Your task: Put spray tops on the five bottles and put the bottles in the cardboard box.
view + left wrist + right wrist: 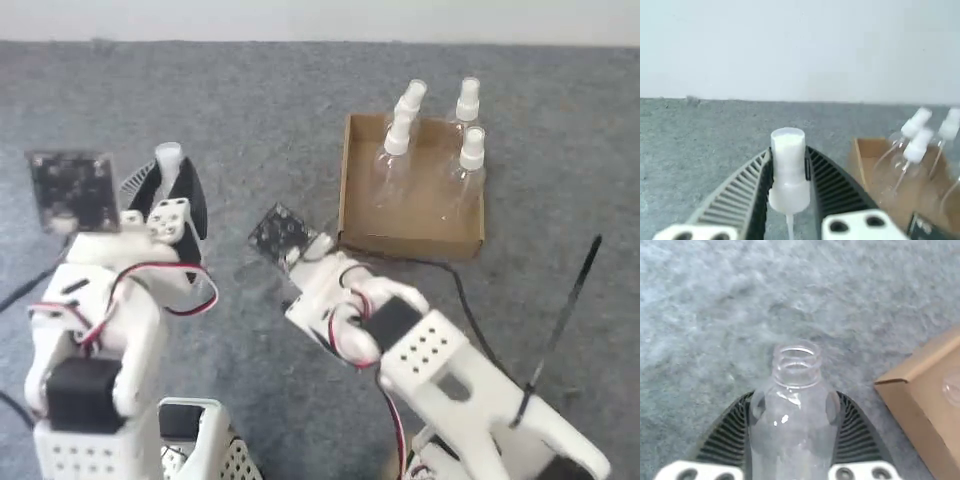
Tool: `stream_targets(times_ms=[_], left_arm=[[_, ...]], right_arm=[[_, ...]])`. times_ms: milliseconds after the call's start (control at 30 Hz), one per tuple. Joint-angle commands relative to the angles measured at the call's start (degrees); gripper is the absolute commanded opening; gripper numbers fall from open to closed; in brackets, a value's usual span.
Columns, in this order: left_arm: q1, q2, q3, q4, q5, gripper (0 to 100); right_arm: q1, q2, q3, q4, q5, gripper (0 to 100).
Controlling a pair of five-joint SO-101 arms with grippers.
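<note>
My left gripper [788, 156] is shut on a white spray top [788, 170], held upright with its dip tube hanging down; in the high view that spray top [168, 157] sits at the left, above the grey carpet. My right gripper [795, 401] is shut on a clear bottle [795, 405] with an open threaded neck and no top. In the high view the right arm [345, 305] is at the centre, just left of the cardboard box [355, 235]. Several clear bottles with white spray tops [398, 135] stand in the box. The box [867, 152] also appears in the left wrist view.
The box's near corner [920, 390] is close beside the held bottle. A black cable [465, 300] runs from the box toward the right arm's base, and a thin black strap [572, 290] stands at the right. Grey carpet lies open between the two arms.
</note>
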Motion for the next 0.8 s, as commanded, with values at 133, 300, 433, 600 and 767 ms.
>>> stream_targets(times_ms=[133,300,433,600,767], left_arm=[[-0.62,-10.99,12.88,-12.4,5.89,1],[-0.26,-16.7,20.97,-20.57,10.11,1],[-0.35,-19.25,21.85,-21.45,12.92,1],[-0.18,-17.93,21.93,-21.54,13.27,1],[-0.09,-16.44,21.67,-21.63,15.56,1]], right_arm=[[-1.89,-6.81,6.33,-9.45,-0.35,2.4],[-1.89,-9.01,11.16,-14.81,-0.35,2.0],[-1.54,-9.27,14.42,-22.46,-0.62,1.8],[-1.63,-9.27,20.75,-36.88,-0.7,0.6],[-1.8,-9.27,23.38,-42.24,-0.7,0.6]])
